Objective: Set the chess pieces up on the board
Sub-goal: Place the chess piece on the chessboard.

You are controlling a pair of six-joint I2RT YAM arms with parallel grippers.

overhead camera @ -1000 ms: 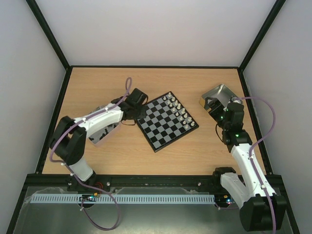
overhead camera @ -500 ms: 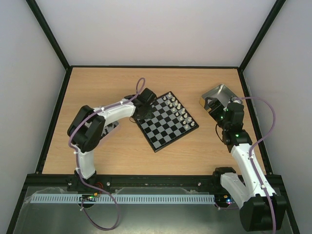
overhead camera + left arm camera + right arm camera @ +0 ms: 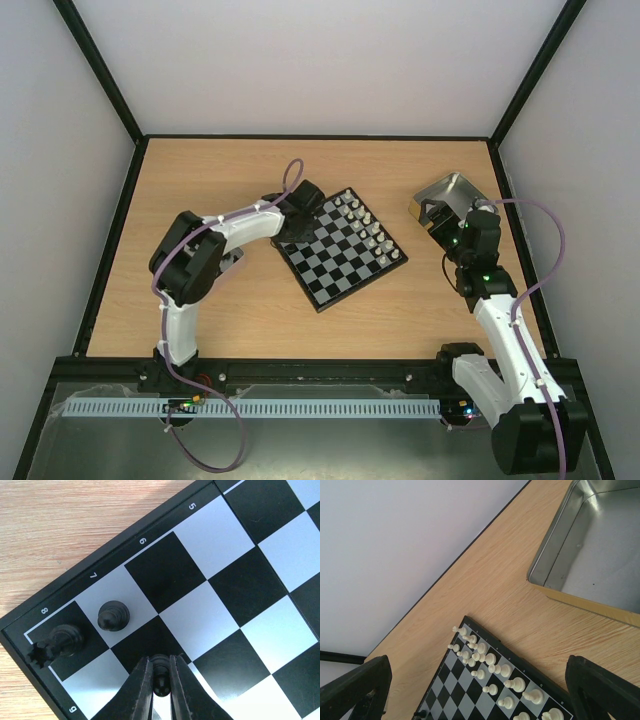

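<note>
The board [image 3: 340,262] lies tilted at the table's middle. Silvery-white pieces [image 3: 366,226] stand in two rows along its far right side; they also show in the right wrist view [image 3: 490,664]. My left gripper [image 3: 298,218] hangs over the board's left corner. In the left wrist view it [image 3: 161,676] is shut on a small black piece [image 3: 160,670], held just above a black square. A black rook [image 3: 61,642] stands on the corner square and a black pawn [image 3: 113,616] on the pale square beside it. My right gripper [image 3: 477,685] is open and empty, near the right tin.
A shallow metal tin [image 3: 452,194] sits at the right, under my right gripper; it looks empty in the right wrist view [image 3: 600,555]. Another tin [image 3: 232,264] is mostly hidden under the left arm. Dark frame walls bound the table.
My left arm has moved a little right, its gripper still over the board's left corner. The right arm has not moved.
</note>
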